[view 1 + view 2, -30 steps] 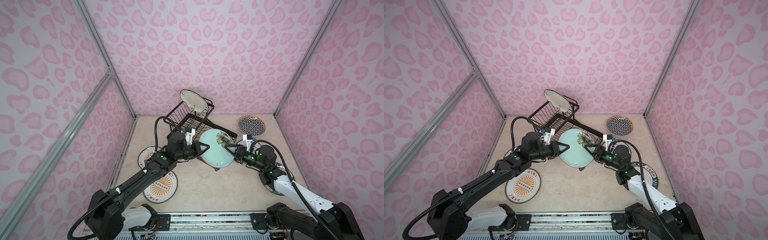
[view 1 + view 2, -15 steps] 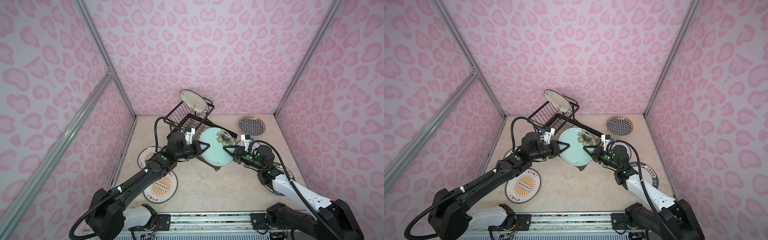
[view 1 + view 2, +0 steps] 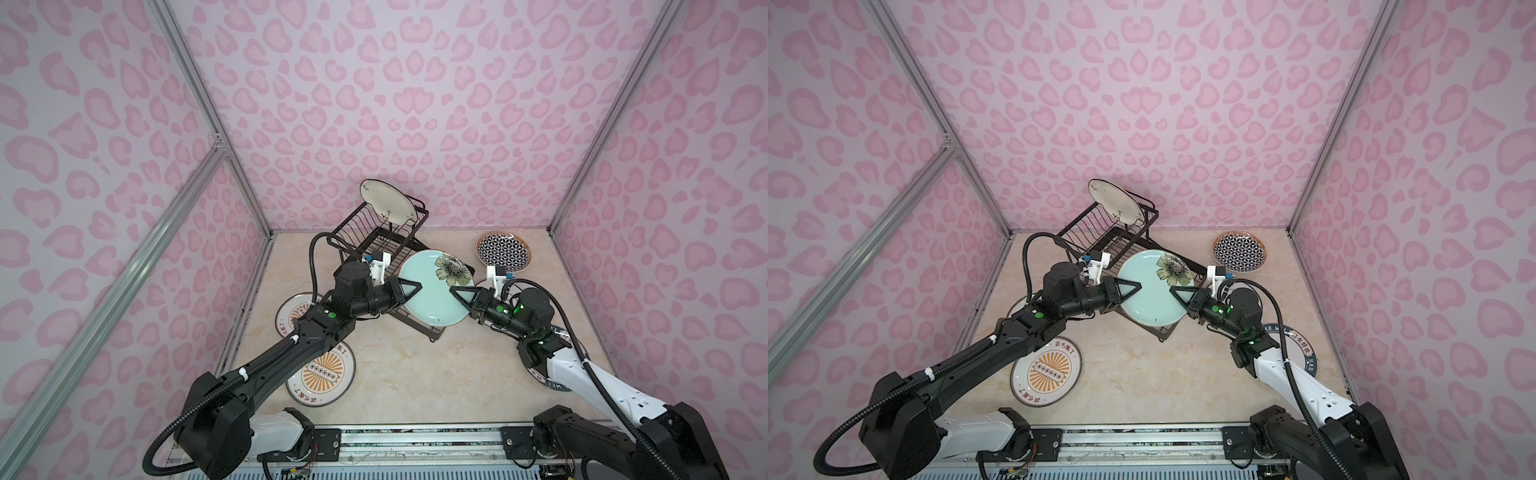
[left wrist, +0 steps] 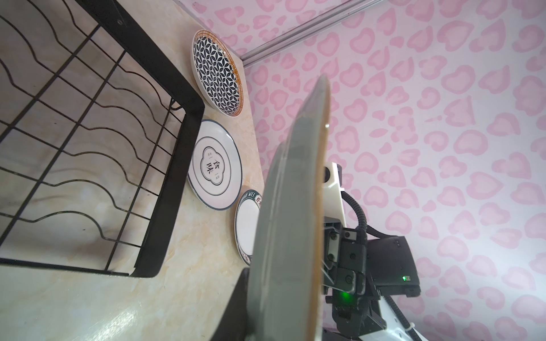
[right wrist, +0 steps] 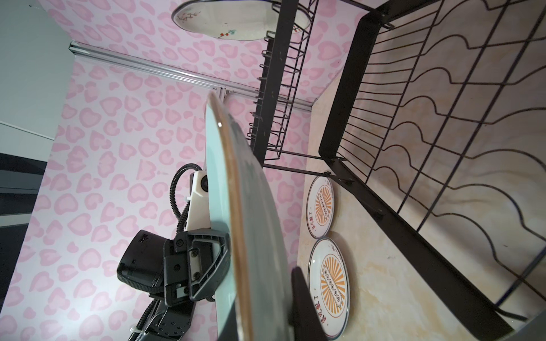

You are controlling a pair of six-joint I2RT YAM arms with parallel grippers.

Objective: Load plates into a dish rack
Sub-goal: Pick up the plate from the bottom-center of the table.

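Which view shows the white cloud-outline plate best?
The left wrist view: the cloud-outline plate lies flat, whole, beside the rack. Top views mostly hide it behind the right arm; the right wrist view misses it.

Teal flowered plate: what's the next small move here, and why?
Probably open the left end effector slightly. It and the right end effector both pinch opposite rims of the teal plate, held over the dish rack, so one arm should release before the other can tilt it in.
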